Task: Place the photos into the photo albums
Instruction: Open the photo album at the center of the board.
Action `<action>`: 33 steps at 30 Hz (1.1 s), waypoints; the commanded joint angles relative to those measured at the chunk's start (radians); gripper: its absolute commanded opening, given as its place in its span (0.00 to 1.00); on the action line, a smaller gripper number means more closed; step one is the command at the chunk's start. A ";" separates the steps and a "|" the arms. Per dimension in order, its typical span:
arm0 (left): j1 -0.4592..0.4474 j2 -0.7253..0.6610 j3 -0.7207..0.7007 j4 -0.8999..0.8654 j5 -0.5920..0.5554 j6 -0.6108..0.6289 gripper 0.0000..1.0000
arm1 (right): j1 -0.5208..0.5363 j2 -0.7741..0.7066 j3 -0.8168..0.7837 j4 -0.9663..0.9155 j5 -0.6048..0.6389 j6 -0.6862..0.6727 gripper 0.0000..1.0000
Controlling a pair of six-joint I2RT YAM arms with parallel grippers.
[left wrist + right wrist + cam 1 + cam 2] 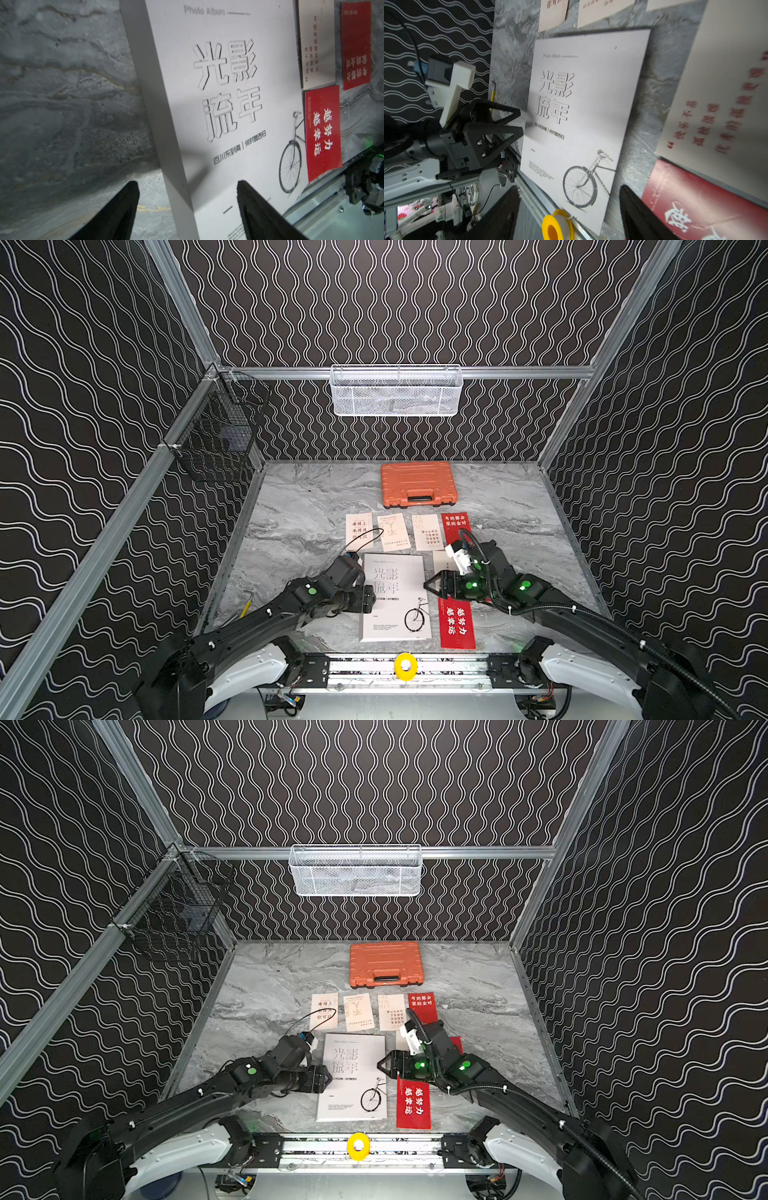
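Two claws of mine flank the photo album (pixel 394 601). My left claw (pixel 371 598) sits at one long edge and my right claw (pixel 427 585) at the opposite one, fingertips pointing toward each other across the cover. Both have their jaws parted wide, and neither has hold of anything.

Between them the album lies closed and flat on the grey marbled table (pixel 299 531), cover up. Its long axis runs from my base rail toward the back wall. The outlined title is at the far end and the bicycle drawing is at the near corner on my right claw's side. It is a thick white block with a matte face.

Nearer my base than the right claw, a smooth red card (pixel 457 624) lies parallel to the album, right alongside its edge. Beyond both claws, three cream cards (pixel 392 532) and a second red card (pixel 456 524) sit in a row, with their long axes running the same way.
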 commanded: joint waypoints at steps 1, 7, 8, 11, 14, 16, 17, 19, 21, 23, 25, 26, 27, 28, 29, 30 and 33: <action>-0.002 -0.006 -0.023 0.061 0.048 -0.028 0.79 | 0.029 0.037 -0.008 0.107 0.007 0.062 0.78; -0.008 0.050 -0.070 0.165 0.120 -0.054 0.79 | 0.040 0.111 -0.037 0.150 0.027 0.087 0.80; -0.011 0.053 -0.075 0.174 0.118 -0.060 0.79 | 0.039 0.119 -0.042 0.159 0.028 0.090 0.81; -0.015 0.049 -0.084 0.189 0.119 -0.068 0.79 | 0.039 0.151 -0.053 0.194 0.017 0.095 0.82; -0.017 0.053 -0.085 0.201 0.127 -0.073 0.79 | 0.040 0.196 -0.052 0.211 0.011 0.091 0.83; -0.021 0.062 -0.085 0.209 0.134 -0.076 0.79 | 0.040 0.220 -0.059 0.237 0.005 0.097 0.83; -0.022 0.063 -0.086 0.215 0.135 -0.079 0.79 | 0.040 0.234 -0.062 0.250 0.002 0.099 0.83; -0.027 0.063 -0.088 0.226 0.139 -0.085 0.79 | 0.040 0.256 -0.064 0.268 -0.002 0.102 0.83; -0.032 0.066 -0.089 0.234 0.139 -0.090 0.78 | 0.040 0.278 -0.068 0.296 -0.010 0.110 0.82; -0.036 0.072 -0.088 0.240 0.139 -0.090 0.78 | 0.040 0.294 -0.071 0.316 -0.017 0.115 0.81; -0.040 0.084 -0.088 0.251 0.137 -0.090 0.78 | 0.040 0.309 -0.073 0.329 -0.024 0.118 0.80; -0.042 0.092 -0.087 0.256 0.136 -0.090 0.78 | 0.040 0.312 -0.074 0.330 -0.024 0.118 0.79; -0.042 0.098 -0.087 0.262 0.134 -0.090 0.78 | 0.039 0.312 -0.075 0.331 -0.024 0.118 0.79; -0.043 0.106 -0.087 0.271 0.134 -0.090 0.78 | 0.039 0.312 -0.076 0.332 -0.026 0.119 0.78; -0.043 0.114 -0.085 0.279 0.133 -0.090 0.78 | 0.040 0.307 -0.078 0.331 -0.025 0.119 0.78; -0.043 0.121 -0.083 0.286 0.130 -0.088 0.78 | 0.039 0.305 -0.079 0.330 -0.026 0.119 0.77; -0.045 0.148 -0.074 0.308 0.132 -0.088 0.78 | 0.039 0.283 -0.079 0.314 -0.023 0.119 0.76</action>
